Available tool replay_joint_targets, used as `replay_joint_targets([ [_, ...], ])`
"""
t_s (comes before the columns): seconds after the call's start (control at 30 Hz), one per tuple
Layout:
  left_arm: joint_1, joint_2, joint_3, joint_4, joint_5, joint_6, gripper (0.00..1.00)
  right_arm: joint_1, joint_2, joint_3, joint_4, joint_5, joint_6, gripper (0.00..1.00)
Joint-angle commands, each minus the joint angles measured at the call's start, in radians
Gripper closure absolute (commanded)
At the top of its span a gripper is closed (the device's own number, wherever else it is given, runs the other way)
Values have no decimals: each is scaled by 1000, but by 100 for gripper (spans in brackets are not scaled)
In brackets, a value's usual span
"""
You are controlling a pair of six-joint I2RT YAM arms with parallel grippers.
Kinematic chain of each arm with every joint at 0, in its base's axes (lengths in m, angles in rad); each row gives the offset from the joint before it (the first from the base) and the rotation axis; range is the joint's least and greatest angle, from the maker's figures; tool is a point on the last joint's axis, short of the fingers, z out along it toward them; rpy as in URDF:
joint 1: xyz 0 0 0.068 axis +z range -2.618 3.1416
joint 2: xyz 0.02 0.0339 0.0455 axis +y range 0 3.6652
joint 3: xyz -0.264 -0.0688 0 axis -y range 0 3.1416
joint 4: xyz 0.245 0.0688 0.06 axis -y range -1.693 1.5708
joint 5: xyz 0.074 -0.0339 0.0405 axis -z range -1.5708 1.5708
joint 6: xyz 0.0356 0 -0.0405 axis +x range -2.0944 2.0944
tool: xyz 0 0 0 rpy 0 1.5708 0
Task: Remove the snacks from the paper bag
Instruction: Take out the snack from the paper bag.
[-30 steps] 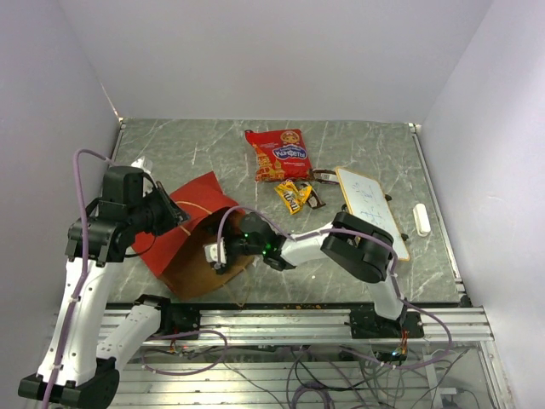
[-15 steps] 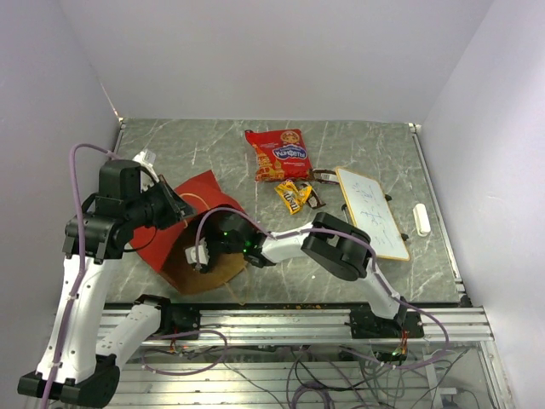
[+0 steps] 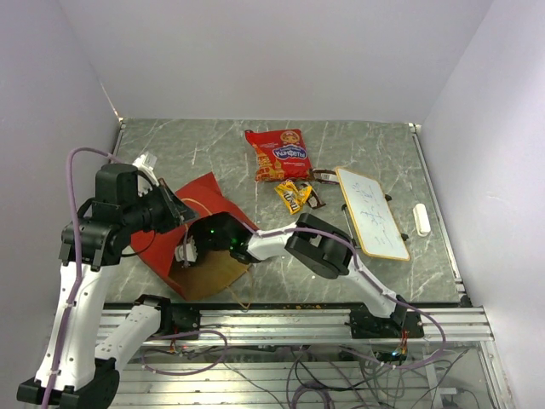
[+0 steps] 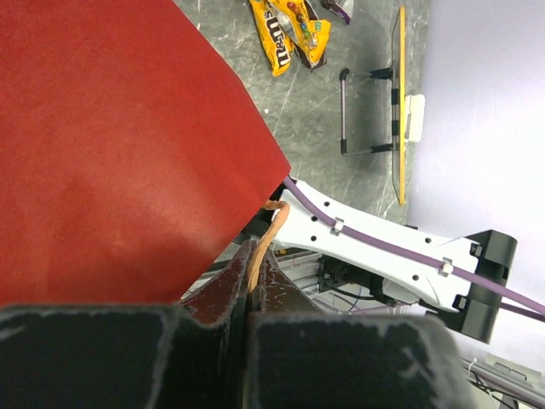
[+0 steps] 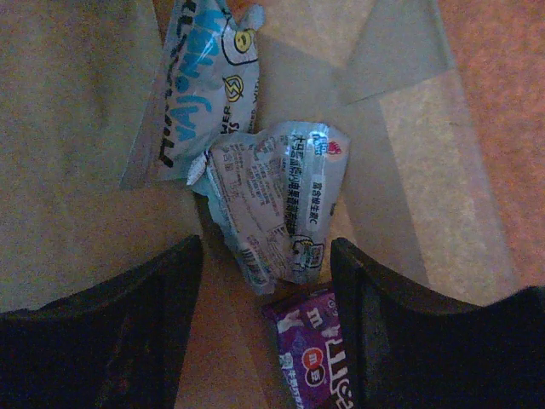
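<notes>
The paper bag (image 3: 197, 203), red outside and brown inside, lies at the front left with its mouth toward the arms. My left gripper (image 3: 174, 213) is shut on its string handle (image 4: 269, 232) and holds that edge up. My right gripper (image 3: 184, 254) is inside the bag, open. Its fingers (image 5: 136, 324) straddle a silvery-white wrapper (image 5: 277, 196), with a purple packet (image 5: 322, 362) just below and a pale blue wrapper (image 5: 200, 85) beyond. The large red packet (image 3: 278, 153), the yellow packet (image 3: 292, 196) and a dark wrapper (image 3: 317, 201) lie on the table outside the bag.
A white wood-framed board (image 3: 371, 211) lies at the right, with a small white object (image 3: 421, 219) beside it near the table's right edge. The right arm (image 4: 383, 247) stretches across the front of the table into the bag's mouth. Walls close in at left, back and right.
My right gripper has moved left and deeper into the bag. My left gripper has stayed shut on the handle and shifted slightly, and the bag's mouth has moved a little toward the front and right.
</notes>
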Motion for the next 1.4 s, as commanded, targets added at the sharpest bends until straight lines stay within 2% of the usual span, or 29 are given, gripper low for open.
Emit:
replay_joint_targets([
  [0.0,-2,3,21,-15,50,26,93,3,58,72,-29,-6,-29,39],
  [0.17,-2,-2,34,-35,54,34,93,3,118,160,-81,15,-57,40],
  [0.27,-1,-3,43,-42,50,40,93,2,139,203,-124,21,-65,51],
  [0.37,-2,14,68,-56,38,66,93,2,116,175,-132,0,-59,65],
  [0.53,-2,38,86,-45,20,85,93,2,21,51,-119,-26,-14,92],
  [0.63,-2,53,91,-25,11,94,93,4,-69,-57,-97,-36,25,98],
  [0.77,-2,76,93,9,-2,104,93,7,-215,-213,-103,-57,83,100],
  [1.07,-2,155,105,69,-38,142,93,20,-586,-477,-326,-81,164,100],
  [1.37,-2,231,125,82,-82,147,93,21,-927,-543,-743,-75,173,100],
])
